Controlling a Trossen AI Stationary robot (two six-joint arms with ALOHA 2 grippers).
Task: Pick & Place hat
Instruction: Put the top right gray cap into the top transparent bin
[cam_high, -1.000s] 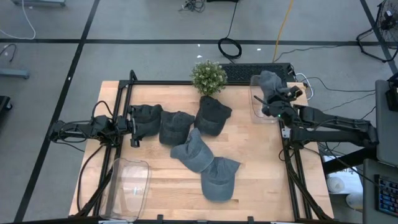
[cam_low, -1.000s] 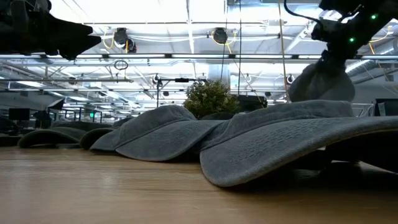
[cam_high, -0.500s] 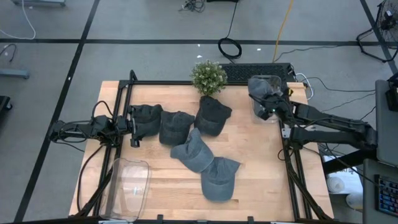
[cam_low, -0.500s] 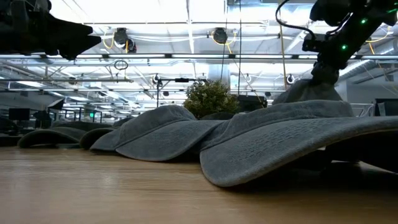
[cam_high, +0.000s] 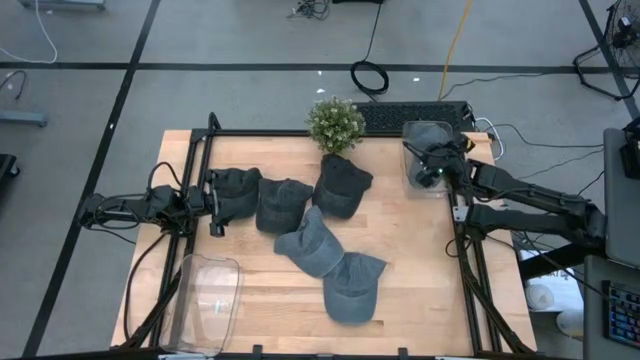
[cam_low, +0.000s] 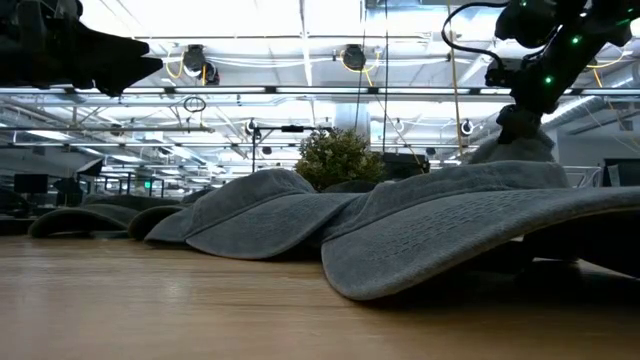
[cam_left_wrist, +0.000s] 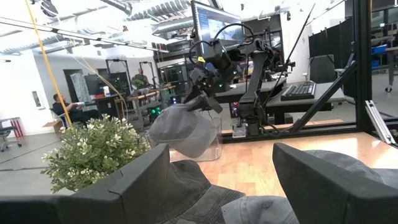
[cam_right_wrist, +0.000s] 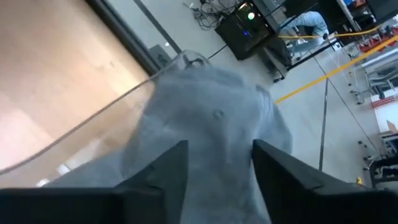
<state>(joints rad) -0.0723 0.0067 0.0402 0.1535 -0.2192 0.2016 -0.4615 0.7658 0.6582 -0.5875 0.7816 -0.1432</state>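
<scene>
A grey hat (cam_high: 430, 135) lies in the clear bin (cam_high: 408, 180) at the table's far right; it also shows in the right wrist view (cam_right_wrist: 211, 118) and the low view (cam_low: 512, 150). My right gripper (cam_right_wrist: 219, 180) stands open just above its crown, reaching from the right (cam_high: 432, 172). Several more grey hats (cam_high: 312, 243) lie on the wood in the middle. My left gripper (cam_high: 213, 205) waits open, high at the left beside the leftmost hat (cam_high: 237, 188). My right gripper comes at the hat's crown (cam_right_wrist: 214, 143) slanting down from above, with a finger on either side of it. Whether the fingers touch the cloth I cannot tell. The hat rests inside the bin.
A potted plant (cam_high: 335, 123) stands at the far edge beside the hats. A second clear bin (cam_high: 210, 295) sits at the near left corner. Black frame rails (cam_high: 470, 270) run along the table's left and right sides. Bare wood lies between the hats and the right bin.
My right gripper has gone down and a little toward the table's left, over the right bin. The hat that hung below it has sunk with it and now sits lower, inside the bin.
</scene>
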